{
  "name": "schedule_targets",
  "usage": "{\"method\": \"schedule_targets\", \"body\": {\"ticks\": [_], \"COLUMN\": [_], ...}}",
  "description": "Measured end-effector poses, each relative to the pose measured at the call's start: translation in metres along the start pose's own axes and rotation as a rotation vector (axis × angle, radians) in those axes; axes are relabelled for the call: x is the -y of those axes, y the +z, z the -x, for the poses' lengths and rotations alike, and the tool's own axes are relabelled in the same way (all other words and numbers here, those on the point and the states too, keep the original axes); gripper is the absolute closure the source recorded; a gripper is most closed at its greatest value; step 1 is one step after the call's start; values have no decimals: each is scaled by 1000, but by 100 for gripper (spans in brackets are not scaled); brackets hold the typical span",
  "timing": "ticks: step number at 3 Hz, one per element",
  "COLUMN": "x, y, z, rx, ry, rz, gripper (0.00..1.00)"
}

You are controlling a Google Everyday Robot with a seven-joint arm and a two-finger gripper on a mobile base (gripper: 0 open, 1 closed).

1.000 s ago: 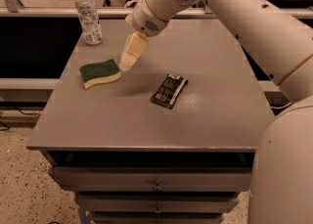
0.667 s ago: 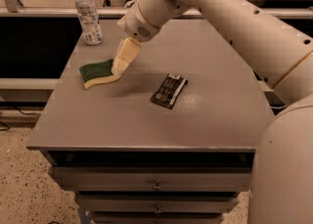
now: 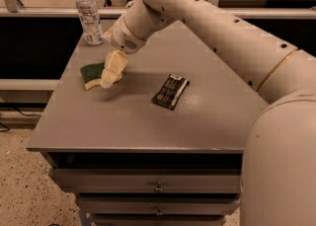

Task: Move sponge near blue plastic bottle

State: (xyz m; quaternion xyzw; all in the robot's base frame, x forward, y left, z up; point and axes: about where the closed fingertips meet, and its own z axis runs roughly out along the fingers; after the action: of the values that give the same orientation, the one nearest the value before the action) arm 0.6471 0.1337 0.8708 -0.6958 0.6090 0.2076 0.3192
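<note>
The sponge point(image 3: 92, 73), dark green on top with pale yellow foam below, lies flat on the left part of the grey table point(image 3: 148, 126). The blue plastic bottle point(image 3: 89, 15), clear with a white cap and a pale label, stands upright at the table's far left corner, well behind the sponge. My gripper point(image 3: 111, 72) hangs down from the cream arm point(image 3: 197, 18) and sits at the sponge's right end, covering part of it. Whether it touches the sponge I cannot tell.
A flat black rectangular packet point(image 3: 170, 92) lies near the table's middle, to the right of the gripper. Drawers point(image 3: 158, 186) run under the table's front edge. The table's left edge is close to the sponge.
The gripper has moved left and down, from right of the sponge to over its right end. The sponge, bottle and packet have not moved.
</note>
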Motion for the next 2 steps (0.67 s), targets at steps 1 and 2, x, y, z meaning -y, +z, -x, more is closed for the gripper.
{"method": "schedule_targets", "body": {"ticks": [1, 2], "x": [0, 1], "y": [0, 16], "z": [0, -13], "rx": [0, -21], "ry": [0, 16], "rz": [0, 21], "gripper": [0, 0]}}
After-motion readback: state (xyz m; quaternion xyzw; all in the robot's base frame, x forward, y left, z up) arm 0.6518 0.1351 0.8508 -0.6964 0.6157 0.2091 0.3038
